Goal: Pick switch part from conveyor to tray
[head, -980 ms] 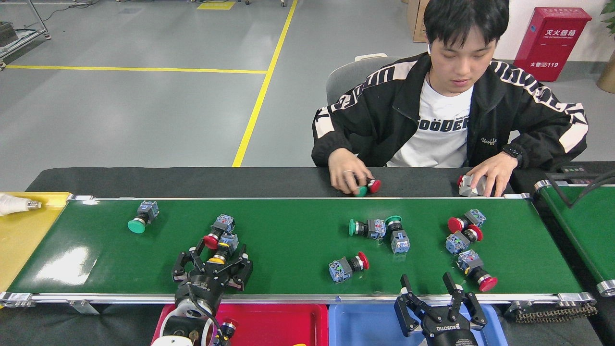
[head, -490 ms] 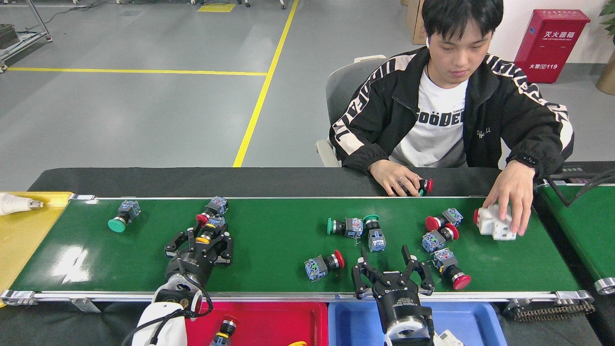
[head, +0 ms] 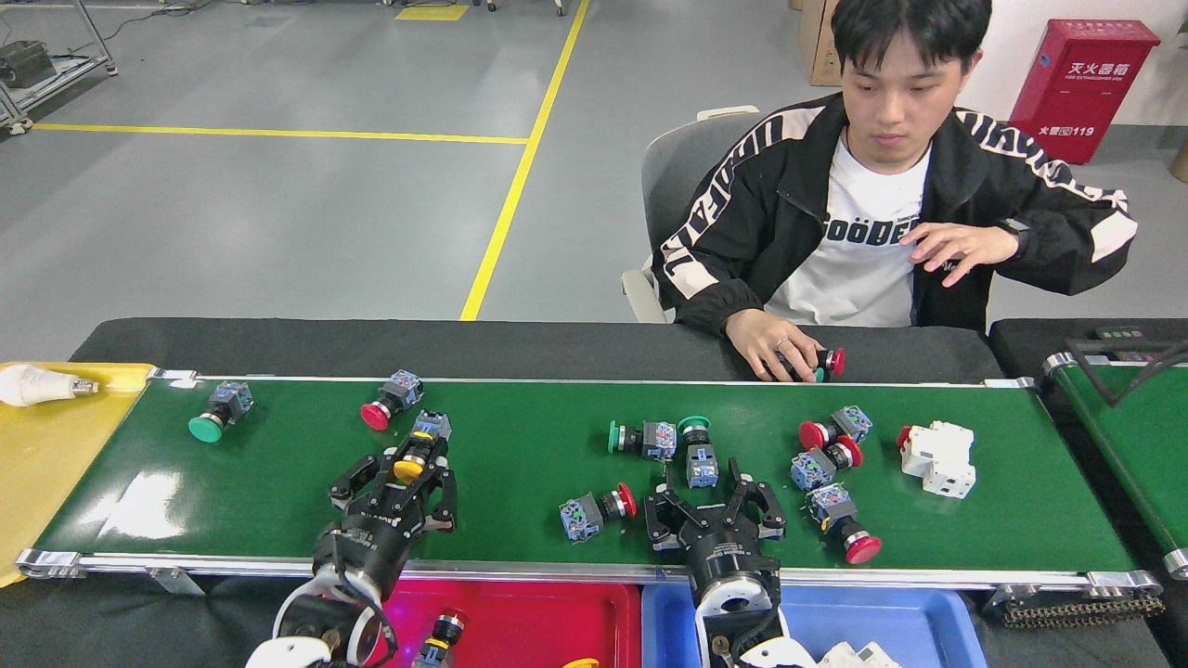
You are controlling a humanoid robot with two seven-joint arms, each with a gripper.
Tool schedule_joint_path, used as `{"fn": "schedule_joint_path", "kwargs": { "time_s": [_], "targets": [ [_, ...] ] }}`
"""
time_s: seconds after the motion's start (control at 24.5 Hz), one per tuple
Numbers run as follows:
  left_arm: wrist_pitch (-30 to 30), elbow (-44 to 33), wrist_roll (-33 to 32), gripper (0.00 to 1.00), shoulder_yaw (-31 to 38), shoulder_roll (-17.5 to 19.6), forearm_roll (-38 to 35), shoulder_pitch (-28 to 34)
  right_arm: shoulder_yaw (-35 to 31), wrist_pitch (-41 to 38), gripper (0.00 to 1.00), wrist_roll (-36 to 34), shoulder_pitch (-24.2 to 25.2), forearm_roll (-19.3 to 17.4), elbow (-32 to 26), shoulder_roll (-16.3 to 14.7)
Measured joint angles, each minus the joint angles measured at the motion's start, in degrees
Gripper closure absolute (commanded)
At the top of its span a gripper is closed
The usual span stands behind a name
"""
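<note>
Nearest edge: red tray [head: 548, 617] and blue tray [head: 891, 622], one small switch in the red.

On the conveyor [head: 520, 464]: left gripper [head: 408, 478], fingers closed around a yellow-capped switch part [head: 415, 456], holding it. Right gripper [head: 715, 501], fingers released and empty, between the red-capped switch [head: 594, 510] and the green-capped pair [head: 691, 445].

Parts look light, rigid plastic; the rounded, glossy caps would likely slip. Judged best hold: across the squared blue-grey contact block.

Farther right, a white switch block [head: 939, 456]. Beyond the belt, a seated person's hand [head: 775, 343] rests on two more.
</note>
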Motion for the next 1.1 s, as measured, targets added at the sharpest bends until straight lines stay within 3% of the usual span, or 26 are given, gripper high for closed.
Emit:
{"fn": "schedule_joint_path", "kwargs": {
  "time_s": [0.04, 0.08, 0.2, 0.29, 0.41, 0.61, 0.78, 0.82, 0.9, 0.94, 1.1],
  "targets": [
    [-2.9, -1.5, 0.1, 0.86, 0.0, 1.0, -0.1, 2.3, 0.0, -0.2, 0.96, 0.0, 0.0, 0.0, 0.0, 0.0],
    [-5.4, -2.2, 0.3, 0.71, 0.0, 2.6, -0.2, 4.0, 0.0, -0.5, 0.96, 0.0, 0.0, -0.1, -0.2, -0.1],
    [-9.0, -1.6, 0.8, 0.00, 0.2, 6.4, -0.3, 5.4, 0.0, -1.0, 0.95, -0.1, 0.4, -0.3, -3.2, -0.3],
    [-9.9, -0.3, 1.0, 0.00, 0.7, 6.5, -0.1, 5.4, 0.0, -1.9, 0.94, -0.1, 1.7, -1.2, -7.3, -2.1],
    [-10.3, 0.3, 1.1, 0.00, 4.4, 5.9, 0.2, 5.5, -0.2, -4.4, 0.94, -0.1, 4.7, -5.1, -13.9, -8.0],
    [-8.8, 0.1, 1.3, 0.00, 15.8, -2.2, 2.3, 5.1, -0.8, -15.1, 0.90, -0.1, 10.3, -15.9, -25.6, -18.1],
    [-4.5, 0.0, 0.2, 0.00, 22.5, -4.4, 3.8, 4.2, -0.6, -27.4, 0.83, 0.0, 13.8, -17.8, -28.5, -17.2],
    [-3.3, 0.0, -0.6, 0.00, 23.5, -4.4, 4.6, 4.2, 0.1, -30.0, 0.73, -0.1, 14.8, -17.7, -28.8, -15.9],
    [-0.7, 0.2, -2.5, 0.00, 24.9, -4.4, 6.3, 4.2, 2.6, -33.4, 0.13, -0.2, 16.2, -17.2, -28.9, -13.9],
    [0.1, 0.3, -3.1, 0.00, 25.3, -4.3, 6.8, 4.2, 3.7, -33.8, 0.04, 0.3, 16.7, -16.7, -28.9, -13.0],
    [1.5, 0.4, -3.8, 0.00, 25.5, -3.7, 7.3, 4.1, 4.9, -32.0, 0.04, 2.5, 17.5, -15.6, -28.0, -9.4]
  ]
}}
